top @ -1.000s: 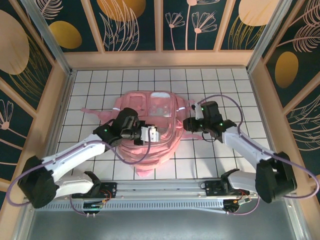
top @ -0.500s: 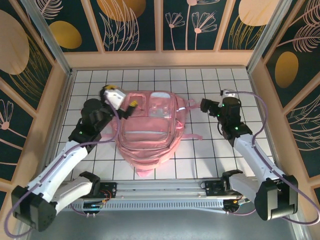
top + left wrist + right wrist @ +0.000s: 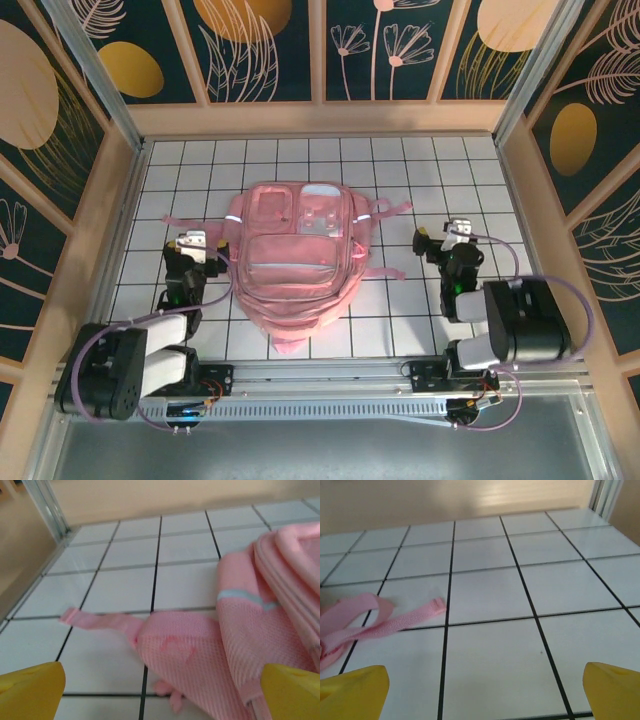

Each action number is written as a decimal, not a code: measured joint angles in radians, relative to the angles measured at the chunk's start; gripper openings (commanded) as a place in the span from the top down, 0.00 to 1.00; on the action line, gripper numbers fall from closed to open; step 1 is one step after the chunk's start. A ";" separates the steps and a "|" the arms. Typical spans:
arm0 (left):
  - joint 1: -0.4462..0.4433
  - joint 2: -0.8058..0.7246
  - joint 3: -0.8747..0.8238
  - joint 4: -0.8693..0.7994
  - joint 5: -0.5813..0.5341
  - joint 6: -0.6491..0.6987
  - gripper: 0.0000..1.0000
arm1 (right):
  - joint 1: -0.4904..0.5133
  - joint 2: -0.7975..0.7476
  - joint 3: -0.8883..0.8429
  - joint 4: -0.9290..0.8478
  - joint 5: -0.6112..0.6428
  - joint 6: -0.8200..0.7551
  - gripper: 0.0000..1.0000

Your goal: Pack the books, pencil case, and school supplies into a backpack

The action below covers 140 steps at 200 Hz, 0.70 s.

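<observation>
Backpack (image 3: pixel 297 262): soft pink cloth, matt; side panel in left wrist view is coarse mesh weave. Front pockets (image 3: pixel 322 213): translucent plastic, slight gloss. Side strips (image 3: pixel 233 220): pale, shiny. Strap (image 3: pixel 400 621): flat woven webbing, fine ribs, matt. Table (image 3: pixel 420 170): smooth white surface, dark grid lines, soft sheen. Rail (image 3: pixel 330 388): bare metal, ribbed. Left gripper (image 3: pixel 192 243) fingers (image 3: pixel 30 692): yellow plastic, smooth, matt. Walls (image 3: pixel 100 225): wood look, matt.

I find the pink backpack (image 3: pixel 297 262) lying flat, front face up, mid-bench (image 3: pixel 410 320) before me, its translucent pockets and pale reflective strips toward the far end and its pink straps (image 3: pixel 395 623) trailing loose on the tiles at either side.
</observation>
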 measured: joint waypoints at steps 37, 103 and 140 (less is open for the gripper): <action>0.031 0.241 0.029 0.319 0.000 -0.019 0.01 | -0.013 0.091 0.005 0.126 0.045 0.014 0.01; 0.073 0.316 0.095 0.365 0.038 -0.047 0.01 | -0.058 0.087 0.067 0.131 0.056 0.057 0.01; 0.100 0.316 0.121 0.348 0.069 -0.064 0.01 | -0.058 0.087 0.067 0.131 0.056 0.058 0.01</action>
